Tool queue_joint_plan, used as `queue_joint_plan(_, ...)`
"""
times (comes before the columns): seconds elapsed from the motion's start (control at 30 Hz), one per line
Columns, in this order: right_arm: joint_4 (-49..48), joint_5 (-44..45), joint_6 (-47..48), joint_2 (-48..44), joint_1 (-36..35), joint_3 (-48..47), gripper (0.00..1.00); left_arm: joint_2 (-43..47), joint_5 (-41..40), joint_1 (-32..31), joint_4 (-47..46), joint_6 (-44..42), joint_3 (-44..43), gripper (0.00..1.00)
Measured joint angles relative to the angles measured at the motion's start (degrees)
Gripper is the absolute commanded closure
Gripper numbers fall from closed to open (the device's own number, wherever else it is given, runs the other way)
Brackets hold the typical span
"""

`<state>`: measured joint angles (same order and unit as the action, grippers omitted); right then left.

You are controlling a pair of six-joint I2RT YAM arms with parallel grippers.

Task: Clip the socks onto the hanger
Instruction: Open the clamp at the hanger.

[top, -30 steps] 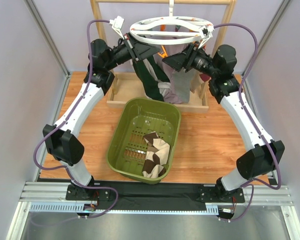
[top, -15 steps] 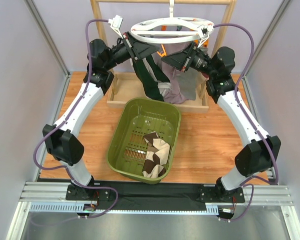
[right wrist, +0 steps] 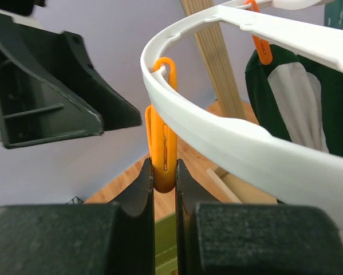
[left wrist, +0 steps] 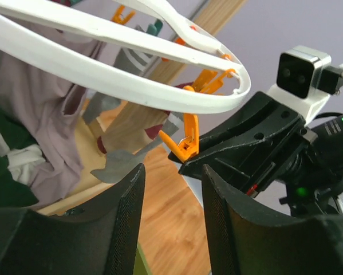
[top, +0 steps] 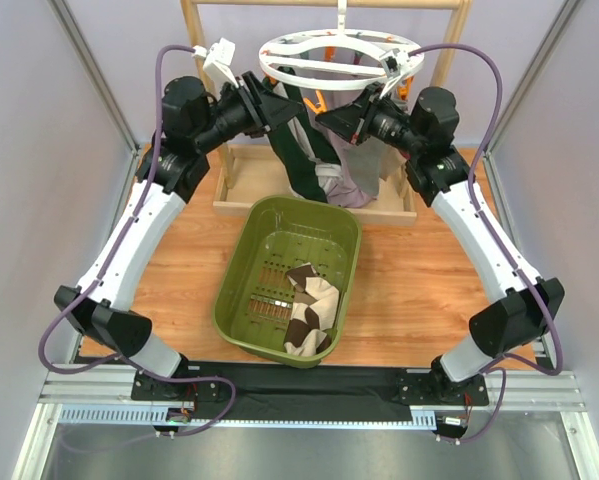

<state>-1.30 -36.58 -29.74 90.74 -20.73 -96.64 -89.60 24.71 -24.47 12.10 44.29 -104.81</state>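
Observation:
The white ring hanger (top: 339,72) hangs from the wooden rack's top rail. Below it hang a dark green sock (top: 304,170) and a lilac-grey sock (top: 364,165). A brown-and-cream argyle sock (top: 309,305) lies in the olive basket. My right gripper (right wrist: 165,172) is shut on an orange clip (right wrist: 162,137) dangling from the hanger's rim (right wrist: 228,132). My left gripper (left wrist: 171,195) stands open, nothing between its fingers, just left of that clip (left wrist: 187,140) and under the ring (left wrist: 102,74). From above, the left gripper (top: 277,106) and right gripper (top: 326,118) face each other.
The olive-green slotted basket (top: 237,275) sits mid-table. The wooden rack has a post on each side (top: 192,45) and a base frame (top: 241,205) at the back. More orange and teal clips (left wrist: 121,14) hang from the ring. Grey walls close in both sides.
My right gripper closed onto the orange clip. My left gripper opened and its arm drew slightly to the left. The hanger ring shifted slightly.

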Motion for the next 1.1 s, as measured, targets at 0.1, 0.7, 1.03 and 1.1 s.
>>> queue_joint_plan(0.1,5.22,5.14,6.36,-0.92,-2.25,-1.11,1.00,1.46,-5.62,-1.33,5.07,-2.01,-2.47,0.45)
queue_joint_plan(0.7,11.15,21.64,21.53,-4.37,-7.13,0.00,1.00,-7.28,-30.23,-11.91,24.13,-2.78,-17.53,0.28)
queue_joint_plan(1.03,11.41,22.12,22.12,-5.03,-7.06,0.76,1.00,-9.70,-30.67,-12.15,23.12,-0.81,-20.02,0.32)
queue_joint_plan(1.1,11.41,22.10,22.10,-5.07,-7.06,0.76,1.00,-9.51,-30.77,-12.15,21.84,-0.46,-18.97,0.32)
